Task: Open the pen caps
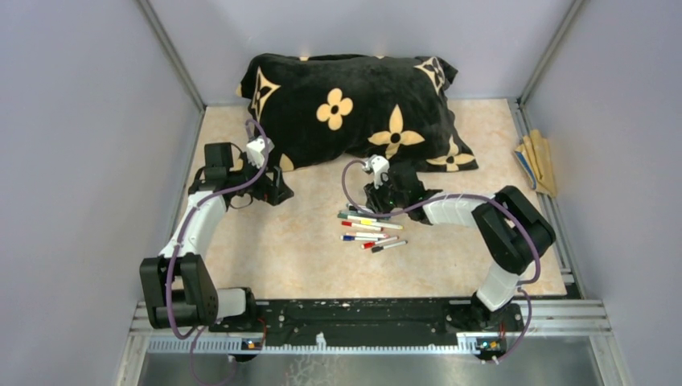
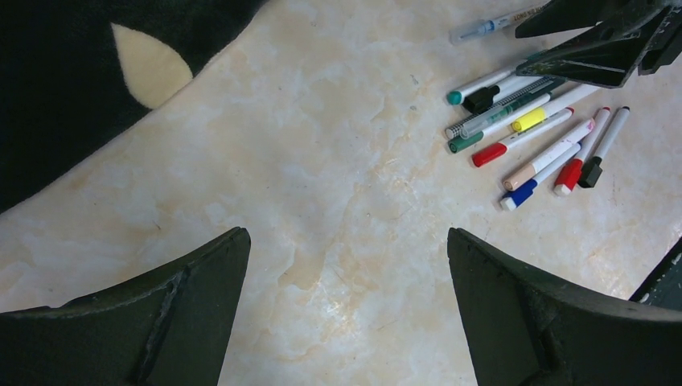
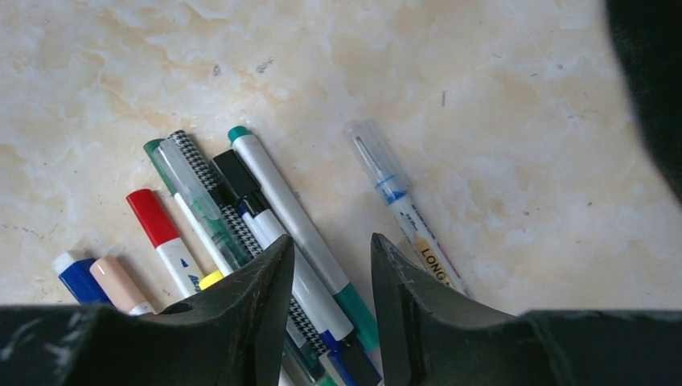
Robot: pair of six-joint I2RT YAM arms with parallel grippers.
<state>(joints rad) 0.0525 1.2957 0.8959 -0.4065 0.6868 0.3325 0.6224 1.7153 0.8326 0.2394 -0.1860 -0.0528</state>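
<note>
The pens (image 1: 371, 229) lie in a loose fan at the centre of the overhead view, on the marbled tabletop (image 1: 273, 265). The pen caps (image 2: 488, 154) that I can see sit on their barrels.

The right gripper (image 3: 331, 241) hangs over the upper edge of that fan. In its own wrist view the two fingers stand a narrow gap apart at the bottom of the frame. A white pen with teal ends (image 3: 273, 177) runs down into that gap. I cannot tell whether the pads press on it or only flank it.

To the left of that pen lie a black cap (image 3: 237, 177), a checkered barrel, a red cap (image 3: 149, 213), a peach cap (image 3: 117, 281) and a blue cap (image 3: 78, 277). A pen with a clear cap (image 3: 374, 157) lies just to the right, partly under the right-hand finger.

The left gripper (image 2: 346, 241) sits left of centre in the overhead view, near the lower left corner of a black pillow (image 1: 354, 104) with tan flowers, well apart from the pens. Its jaws are spread wide, with bare tabletop showing between them. From its camera the pens appear in the upper right of the frame.

A folded tan cloth (image 1: 537, 161) rests at the right edge of the overhead view.
</note>
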